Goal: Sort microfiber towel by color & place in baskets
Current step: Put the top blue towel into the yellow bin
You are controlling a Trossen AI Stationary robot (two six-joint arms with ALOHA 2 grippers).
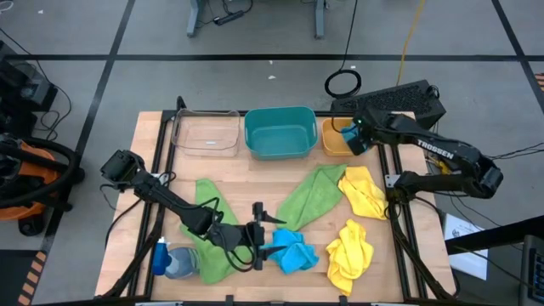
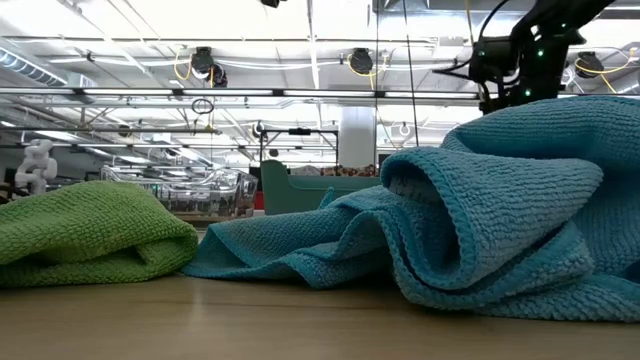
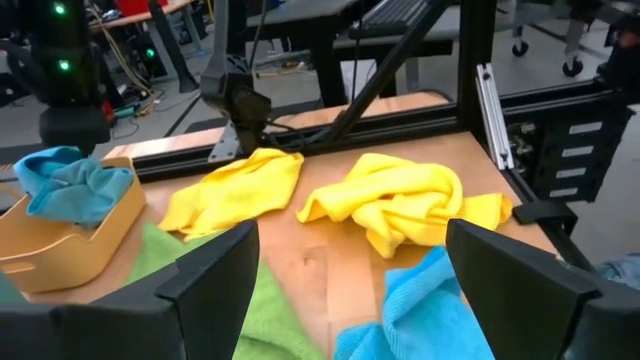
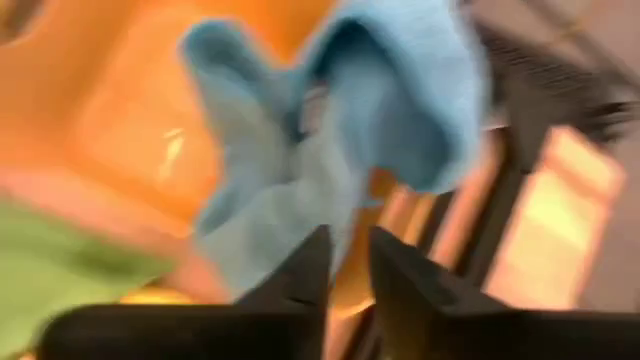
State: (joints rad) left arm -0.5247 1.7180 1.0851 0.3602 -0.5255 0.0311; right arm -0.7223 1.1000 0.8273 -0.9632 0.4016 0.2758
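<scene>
Right gripper (image 1: 352, 136) is hanging over the orange basket (image 1: 331, 143), its fingers nearly together and holding nothing, above a blue towel (image 4: 330, 130) whose loose folds are lying in that bin. Left gripper (image 1: 259, 236) is hovering with its fingers spread wide, just beside a second blue towel (image 1: 293, 252) that is lying crumpled well in front of the orange basket.

These cloths look light, limp and a little grippy; they are likely to sag and trail, so a raised fold or bunched ridge near the middle of the heap seems the best place to pinch, not a flat edge.

Two yellow towels (image 1: 350, 251) are lying in front of the orange basket, and green towels (image 1: 310, 197) are spreading from there toward the left arm. A teal basket (image 1: 279, 132) is sitting just beside the orange basket, with a clear basket (image 1: 206, 133) beyond it.

All of it is resting on a pale wooden table (image 1: 255, 191) with a dark frame, standing on a grey floor with cables and a vacuum nearby.
</scene>
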